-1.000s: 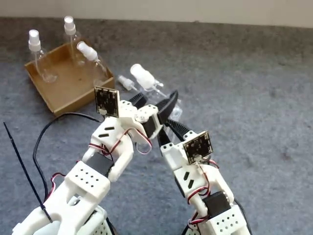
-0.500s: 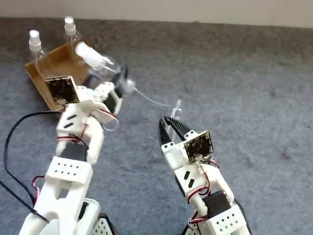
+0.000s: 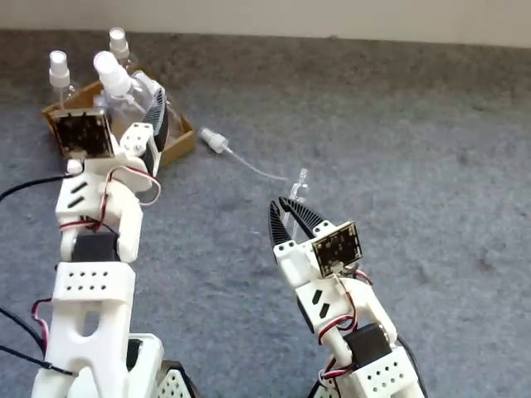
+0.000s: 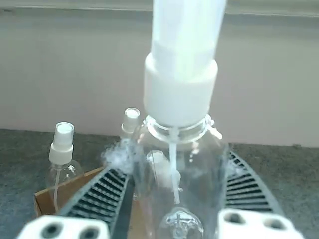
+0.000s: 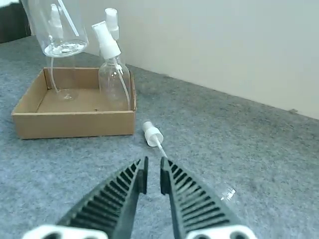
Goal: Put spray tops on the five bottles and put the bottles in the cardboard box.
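Note:
My left gripper (image 3: 143, 112) is shut on a clear bottle (image 3: 131, 89) with a white spray top (image 4: 182, 89), held over the cardboard box (image 3: 181, 143) at the far left. Three capped bottles (image 3: 58, 73) (image 3: 119, 43) stand in the box behind it; the right wrist view shows the box (image 5: 75, 124) and a bottle (image 5: 114, 74) in it. A loose spray top (image 3: 213, 139) with its long tube lies on the carpet between the box and my right gripper (image 3: 288, 217). That gripper hangs low at the middle, open by a narrow gap, with nothing in it.
A clear bottle without a top lies on the grey carpet at the right gripper. A pale wall (image 5: 224, 45) runs along the far side. Open carpet stretches to the right of both arms.
The left arm swung left with the bottle, from beside the right gripper to above the cardboard box. The right arm has stayed still.

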`<state>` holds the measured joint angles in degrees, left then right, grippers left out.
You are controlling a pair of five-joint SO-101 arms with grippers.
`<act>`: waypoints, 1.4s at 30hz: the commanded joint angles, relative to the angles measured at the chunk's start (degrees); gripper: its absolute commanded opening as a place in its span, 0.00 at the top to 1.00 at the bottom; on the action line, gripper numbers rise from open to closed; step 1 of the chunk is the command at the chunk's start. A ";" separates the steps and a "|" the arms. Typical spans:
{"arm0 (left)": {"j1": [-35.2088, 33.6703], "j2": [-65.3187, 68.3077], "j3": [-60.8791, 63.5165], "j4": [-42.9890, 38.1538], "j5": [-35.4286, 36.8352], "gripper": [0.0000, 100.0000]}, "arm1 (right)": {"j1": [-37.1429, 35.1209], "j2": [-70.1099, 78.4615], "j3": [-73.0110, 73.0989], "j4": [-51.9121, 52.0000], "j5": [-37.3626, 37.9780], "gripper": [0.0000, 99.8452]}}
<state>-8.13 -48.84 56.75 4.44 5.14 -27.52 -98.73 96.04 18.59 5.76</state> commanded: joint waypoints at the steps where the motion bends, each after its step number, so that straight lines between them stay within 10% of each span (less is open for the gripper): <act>1: -1.54 3.56 -10.33 5.45 -2.55 0.90 | -0.22 -0.04 9.19 0.13 0.26 0.96; 42: -8.92 60.97 -25.89 -29.45 -2.64 0.90 | -0.22 0.04 9.19 1.27 0.26 0.96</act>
<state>-16.31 10.42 36.35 -23.16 2.86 -27.52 -98.73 96.04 19.65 5.76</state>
